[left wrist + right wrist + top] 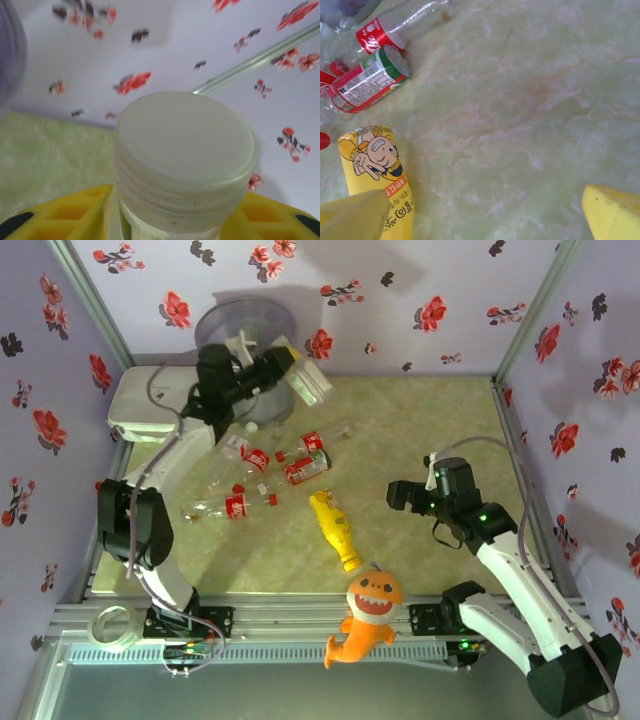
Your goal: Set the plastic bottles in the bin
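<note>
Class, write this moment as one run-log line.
left gripper: shut on white-capped bottle, near bin | right gripper: open, above table | yellow bottle: on table

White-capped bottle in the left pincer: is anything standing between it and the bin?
Nothing visible does. The left pincer holds the bottle raised just to the right of the bin, close to its rim, with only open air between them. The other bottles lie lower, on the table.

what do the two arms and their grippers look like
Both arms have white links joined by black joint housings, with grey cables looping alongside. The left arm and right arm end in black gripper bodies; the left gripper and right gripper carry yellow plastic fingers with moulded recesses. A green light glows on the right arm.
</note>
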You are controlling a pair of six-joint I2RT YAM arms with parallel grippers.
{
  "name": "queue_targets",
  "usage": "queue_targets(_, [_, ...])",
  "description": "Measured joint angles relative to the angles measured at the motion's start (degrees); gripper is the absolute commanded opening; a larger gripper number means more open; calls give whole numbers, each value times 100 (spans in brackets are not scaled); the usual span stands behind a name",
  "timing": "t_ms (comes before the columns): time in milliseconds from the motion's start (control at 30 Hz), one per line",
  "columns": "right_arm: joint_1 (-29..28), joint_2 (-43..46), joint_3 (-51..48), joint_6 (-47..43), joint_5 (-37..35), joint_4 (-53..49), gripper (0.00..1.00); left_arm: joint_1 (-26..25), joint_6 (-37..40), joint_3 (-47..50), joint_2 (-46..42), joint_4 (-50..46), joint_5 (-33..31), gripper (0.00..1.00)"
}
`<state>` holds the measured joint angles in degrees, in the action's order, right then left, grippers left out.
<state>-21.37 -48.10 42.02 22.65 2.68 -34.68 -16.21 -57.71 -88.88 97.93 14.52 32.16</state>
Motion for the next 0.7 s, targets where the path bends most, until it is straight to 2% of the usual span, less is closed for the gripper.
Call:
queue_targets(233, [0,85,-37,39,-136,-216,99,1034,-22,-337,7,111,-269,0])
queue_targets(367, [2,149,-50,39,-149,-317,99,1471,33,-623,175,216,-551,0])
queue_targets(700, [2,144,-50,33,-190,-487,99,1617,603,-1915,1244,-177,-916,0])
